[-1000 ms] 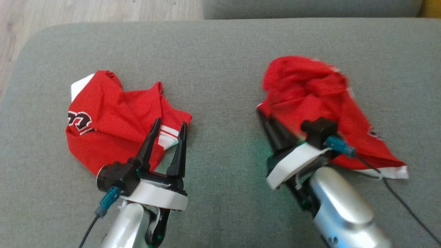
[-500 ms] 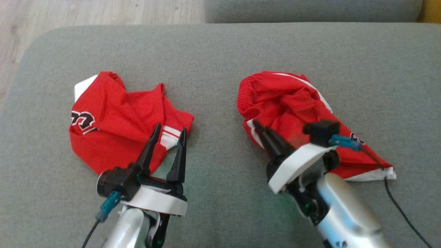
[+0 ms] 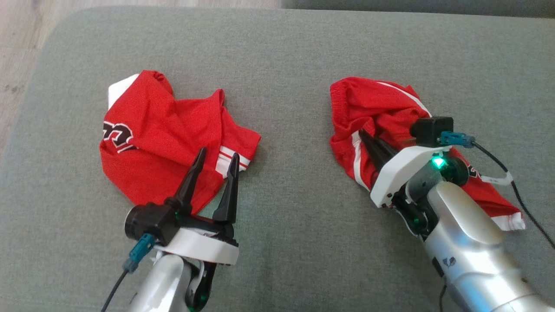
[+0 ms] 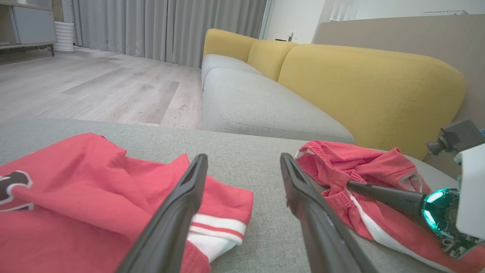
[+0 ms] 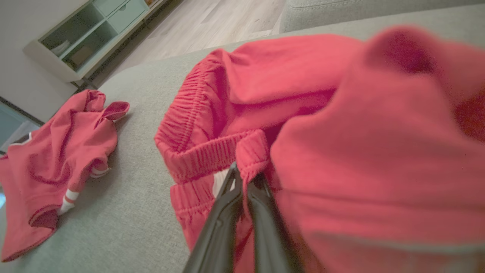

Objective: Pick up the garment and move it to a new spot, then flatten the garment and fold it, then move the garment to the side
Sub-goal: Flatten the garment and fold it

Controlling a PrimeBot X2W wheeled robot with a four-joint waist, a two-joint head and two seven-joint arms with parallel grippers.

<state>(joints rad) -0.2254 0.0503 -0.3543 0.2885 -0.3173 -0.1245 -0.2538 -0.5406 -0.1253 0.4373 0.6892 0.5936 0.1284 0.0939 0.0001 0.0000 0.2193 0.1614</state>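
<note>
The left gripper (image 3: 219, 152) is at the lower left. Its two dark fingers (image 3: 190, 182) point up and stand wide apart. The silver left arm (image 3: 160, 281) comes up from the bottom edge. The right gripper (image 3: 363, 134) is on the right side. Its fingers are pressed tight together and pinch the band of the shorts (image 3: 373, 99). They point up and to the left. The silver right arm (image 3: 468, 242) comes in from the bottom right corner. A green light (image 3: 438, 162) glows on its wrist.
</note>
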